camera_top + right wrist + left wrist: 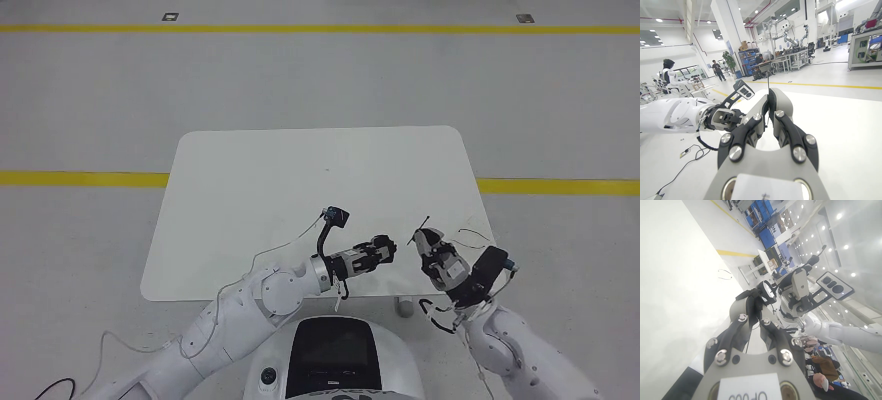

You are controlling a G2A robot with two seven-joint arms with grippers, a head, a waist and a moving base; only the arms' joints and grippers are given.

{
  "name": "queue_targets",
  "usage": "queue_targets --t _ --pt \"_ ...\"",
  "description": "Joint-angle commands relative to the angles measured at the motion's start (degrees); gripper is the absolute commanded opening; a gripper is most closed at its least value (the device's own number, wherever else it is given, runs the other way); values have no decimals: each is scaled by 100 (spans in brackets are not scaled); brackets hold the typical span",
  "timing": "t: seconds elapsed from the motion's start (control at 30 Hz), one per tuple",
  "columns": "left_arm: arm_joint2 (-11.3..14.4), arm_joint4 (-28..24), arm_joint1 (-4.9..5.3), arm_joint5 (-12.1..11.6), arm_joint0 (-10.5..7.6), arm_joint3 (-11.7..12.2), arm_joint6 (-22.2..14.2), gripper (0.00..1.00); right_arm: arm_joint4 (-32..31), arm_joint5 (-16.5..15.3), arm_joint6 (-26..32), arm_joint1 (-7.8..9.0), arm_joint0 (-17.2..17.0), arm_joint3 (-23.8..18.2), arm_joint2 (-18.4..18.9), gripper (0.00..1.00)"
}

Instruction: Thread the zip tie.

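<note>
My right gripper [769,98] is shut on a thin black zip tie [769,81]. The tie stands out past the fingertips with its small head at the far end, and a short tail hangs back between the fingers. In the top view this gripper [424,240] hovers over the table's near right part. My left gripper [388,248] faces it a short gap away. In its own wrist view the left gripper [753,298] is shut, and a thin black zip tie strand [748,342] trails back between its linkages. The right gripper [800,291] shows just beyond.
The white table [300,190] has rounded corners. A loose black zip tie [476,237] lies curled near its right edge, also seen as the loose tie [725,274] in the left wrist view. Yellow floor lines run behind and beside the table.
</note>
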Motion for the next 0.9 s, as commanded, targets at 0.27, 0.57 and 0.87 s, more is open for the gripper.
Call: queue_targets --t 0.27,0.57,0.87 --pt "0 0 0 0 0 0 0 0 16 1 -782 -78 449 570 -582 0" --pt "0 0 0 0 0 0 0 0 172 1 -1050 -90 756 842 -992 0" --pt "0 0 0 0 0 0 0 0 186 66 -908 -120 752 791 -962 0"
